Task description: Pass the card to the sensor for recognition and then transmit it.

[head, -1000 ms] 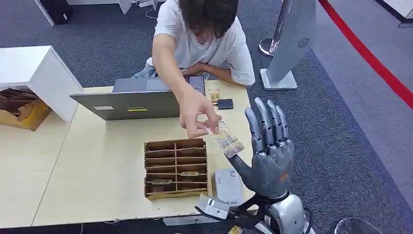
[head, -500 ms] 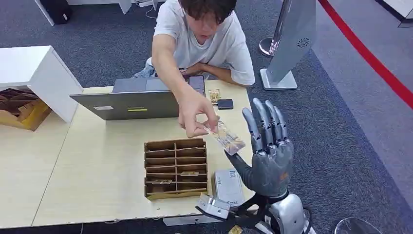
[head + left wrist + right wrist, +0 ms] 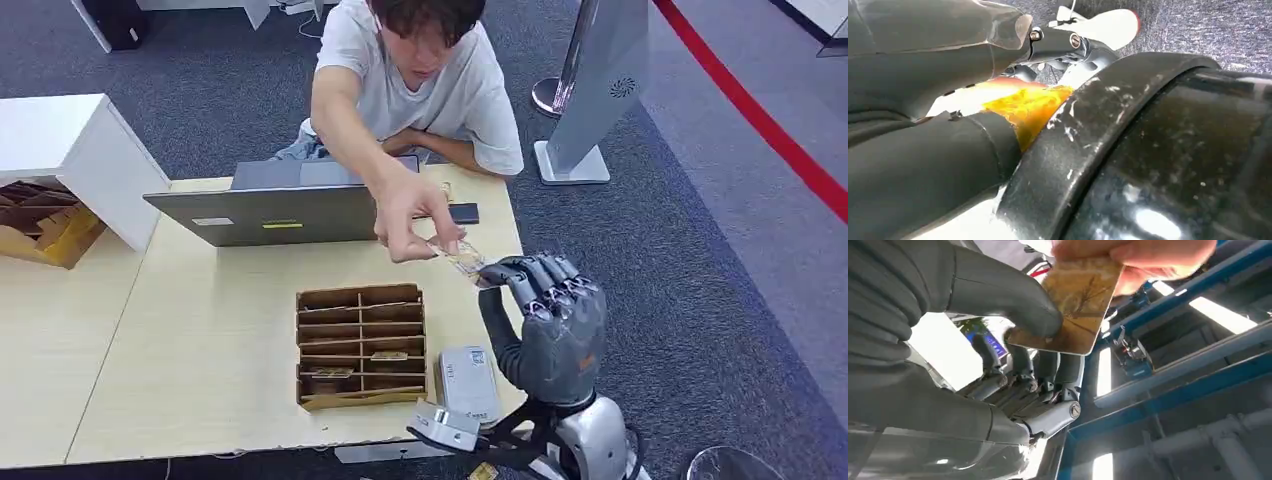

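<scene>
My right hand [image 3: 545,300] is raised above the near right corner of the surface [image 3: 200,340], fingers curled over and thumb pressed up so that they pinch one edge of the card [image 3: 462,260]. The person's hand [image 3: 415,225] holds the opposite edge, so the card hangs between us, off the surface, above the gap between the laptop [image 3: 270,210] and the cardboard divider tray [image 3: 360,345]. The right wrist view confirms it: my thumb [image 3: 1013,305] lies on the card's face near one corner and the person's fingertips cover the far end.

My left hand I cannot place; its wrist view shows dark body parts and an orange blur, but it is open.

Risks, as I judge them:
- My hold covers just a corner. If the person lets go before the pinch is firm, the card could pivot on the thumb and drop.
- If I pull away while the person is gripping, the card may bend or slide out of my fingers.
- The grey reader [image 3: 468,380] sits low, just beside the tray, close to my wrist. Reaching it means turning the hand down and inward; a thin card held by a corner may twist and meet the reader at an angle, failing recognition.
- A dropped card could land among the tray's slots.
</scene>
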You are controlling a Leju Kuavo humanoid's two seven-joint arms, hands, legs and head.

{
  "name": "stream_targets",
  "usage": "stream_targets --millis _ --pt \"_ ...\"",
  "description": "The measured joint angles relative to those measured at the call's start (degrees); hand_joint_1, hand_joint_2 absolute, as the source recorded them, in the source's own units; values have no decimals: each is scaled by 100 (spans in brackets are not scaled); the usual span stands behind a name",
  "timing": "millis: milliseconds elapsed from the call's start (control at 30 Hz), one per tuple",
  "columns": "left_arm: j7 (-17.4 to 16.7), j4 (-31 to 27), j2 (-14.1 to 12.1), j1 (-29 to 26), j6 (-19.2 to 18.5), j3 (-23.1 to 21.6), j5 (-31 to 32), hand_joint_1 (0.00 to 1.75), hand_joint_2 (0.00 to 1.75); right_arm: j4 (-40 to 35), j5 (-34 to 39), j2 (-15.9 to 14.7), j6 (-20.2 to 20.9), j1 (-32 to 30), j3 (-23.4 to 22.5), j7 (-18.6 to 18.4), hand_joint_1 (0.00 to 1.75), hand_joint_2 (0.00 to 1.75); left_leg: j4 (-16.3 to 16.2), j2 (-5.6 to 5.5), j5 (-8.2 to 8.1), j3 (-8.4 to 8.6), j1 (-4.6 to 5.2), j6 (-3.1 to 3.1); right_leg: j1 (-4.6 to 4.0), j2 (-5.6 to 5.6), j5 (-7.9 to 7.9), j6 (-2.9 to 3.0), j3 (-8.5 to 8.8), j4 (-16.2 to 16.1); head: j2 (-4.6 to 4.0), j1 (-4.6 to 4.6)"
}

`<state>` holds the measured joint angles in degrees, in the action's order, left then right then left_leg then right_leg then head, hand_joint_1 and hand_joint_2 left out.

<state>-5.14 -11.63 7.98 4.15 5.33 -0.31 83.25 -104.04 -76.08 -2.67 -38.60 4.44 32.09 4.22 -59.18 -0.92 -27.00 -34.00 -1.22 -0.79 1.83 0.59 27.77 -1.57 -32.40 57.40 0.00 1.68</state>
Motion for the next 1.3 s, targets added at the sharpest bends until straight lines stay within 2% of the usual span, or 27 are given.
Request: stream_targets --millis 633,967,1167,1300 --pt "17 0 0 0 7 0 9 0 0 -48 282 0 37 -54 0 140 175 175 0 0 0 0 0 0 0 0 0 0 0 0 0 0" --pt "17 0 0 -2 24 0 9 0 0 -131 1152 0 734 -174 -9 306 175 175 0 0 0 0 0 0 0 0 0 0 0 0 0 0" --pt "17 0 0 -3 35 0 9 0 0 -175 1388 0 888 -266 -59 346 175 175 0 0 0 -1 0 0 0 0 0 0 0 0 0 0" --pt "17 0 0 -6 50 0 15 0 0 -188 1829 0 1217 -349 -113 383 175 175 0 -1 0 0 0 0 0 -1 0 0 0 0 0 0"
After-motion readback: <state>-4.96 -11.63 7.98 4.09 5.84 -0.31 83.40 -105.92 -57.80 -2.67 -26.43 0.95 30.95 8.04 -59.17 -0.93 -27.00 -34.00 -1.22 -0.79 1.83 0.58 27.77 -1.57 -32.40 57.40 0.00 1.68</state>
